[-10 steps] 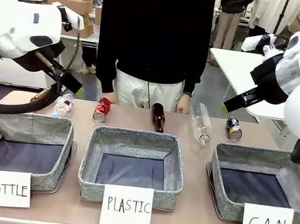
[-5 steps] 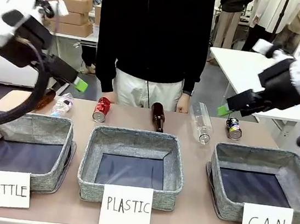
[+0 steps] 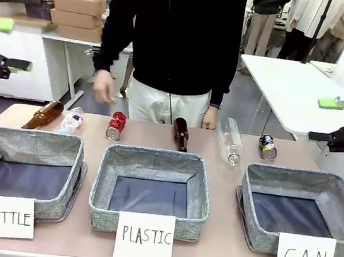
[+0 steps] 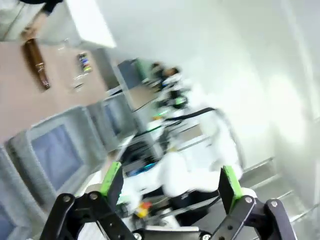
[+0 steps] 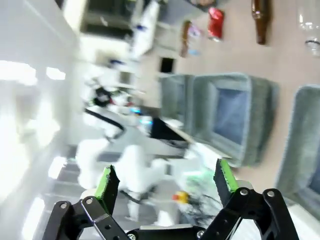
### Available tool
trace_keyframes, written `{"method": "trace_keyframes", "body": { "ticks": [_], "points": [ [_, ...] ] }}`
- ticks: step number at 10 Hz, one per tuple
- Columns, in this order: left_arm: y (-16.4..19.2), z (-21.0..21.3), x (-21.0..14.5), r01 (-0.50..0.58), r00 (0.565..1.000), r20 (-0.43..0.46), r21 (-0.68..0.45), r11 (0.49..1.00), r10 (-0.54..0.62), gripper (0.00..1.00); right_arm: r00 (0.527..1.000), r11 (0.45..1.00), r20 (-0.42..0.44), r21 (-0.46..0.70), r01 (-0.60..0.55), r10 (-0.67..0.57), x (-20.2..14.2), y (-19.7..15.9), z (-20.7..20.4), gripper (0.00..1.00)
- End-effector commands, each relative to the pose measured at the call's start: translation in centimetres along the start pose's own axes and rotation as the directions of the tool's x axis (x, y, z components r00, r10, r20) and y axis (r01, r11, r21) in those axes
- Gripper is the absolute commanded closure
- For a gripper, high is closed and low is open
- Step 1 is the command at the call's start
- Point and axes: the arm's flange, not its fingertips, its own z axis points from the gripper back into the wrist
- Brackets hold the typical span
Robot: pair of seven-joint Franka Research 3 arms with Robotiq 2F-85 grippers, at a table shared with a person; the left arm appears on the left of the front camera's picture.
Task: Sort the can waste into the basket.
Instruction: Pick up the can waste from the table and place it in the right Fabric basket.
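While the red can [image 3: 116, 125] lies untouched, left gripper [image 4: 170, 175] and right gripper [image 5: 166, 177] gape empty

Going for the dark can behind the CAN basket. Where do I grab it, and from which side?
Grip the dark can across its round body at mid-length, coming down from above with the open right hand. It lies on its side, a silver end toward the robot, so the hand likely closes best on its left and right flanks. The clear bottle lies apart on its left.

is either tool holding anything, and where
Nothing is held. The left tool and right tool are open and empty; the red can and dark can lie on the table.
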Motion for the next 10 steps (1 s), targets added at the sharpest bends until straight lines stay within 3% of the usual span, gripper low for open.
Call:
{"method": "trace_keyframes", "body": {
  "ticks": [1, 2, 3, 4, 10],
  "points": [
    [1.4, -1.9, -2.4, -0.205, 0.961, 0.151, -0.168, 0.964, 0.23, 0.0, 0.962, 0.96, 0.153, 0.203, 0.194, -0.227, 0.1, -1.1, -0.8, 0.0],
    [1.4, -2.1, -2.4, -0.214, 0.959, 0.156, -0.147, 0.966, 0.236, 0.0, 0.969, 0.975, 0.16, 0.148, 0.168, -0.191, -0.3, -0.5, -1.2, 0.0],
    [1.5, -2.4, -2.5, -0.218, 0.958, 0.179, -0.05, 0.975, 0.224, 0.0, 0.99, 0.987, 0.063, 0.112, 0.116, -0.124, 0.7, -1.1, 0.8, 0.0],
    [1.5, 0.5, 0.9, -0.175, 0.971, 0.131, -0.184, 0.967, 0.2, 0.0, 0.99, 0.987, 0.063, 0.112, 0.116, -0.124, 0.7, -1.1, 0.8, 0.0],
    [1.5, 0.5, 0.9, -0.175, 0.971, 0.131, -0.184, 0.967, 0.2, 0.0, 0.99, 0.987, 0.063, 0.112, 0.116, -0.124, 0.7, -1.1, 0.8, 0.0]
  ]
}}
